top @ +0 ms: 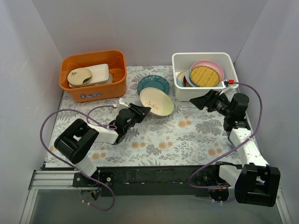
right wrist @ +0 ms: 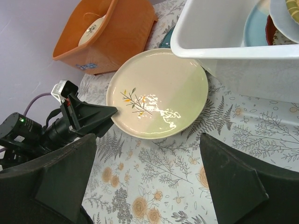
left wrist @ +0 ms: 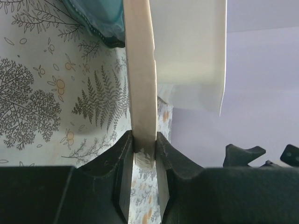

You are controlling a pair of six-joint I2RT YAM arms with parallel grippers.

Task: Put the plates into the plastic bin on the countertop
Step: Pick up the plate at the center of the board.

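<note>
we see two arms at the near edge of the countertop [top: 187, 140]. the left arm [top: 100, 135] has a white tube in the middle and fat black round joints. the right arm [top: 245, 147] looks the same, white in the middle with chunky black ends.

a thin purple cable [top: 46, 122] makes a loop over the left side of the countertop. another purple cable [top: 256, 100] makes a loop at its right side.

the left gripper [top: 145, 110] is black, with pointy fingers [left wrist: 122, 163] and a small white plug on top. the right gripper [top: 198, 101] is black too, with wide wedge fingers [right wrist: 233, 182] and a white plug with a red bit. a tiny green light [right wrist: 20, 120] glows on the left arm.
</note>
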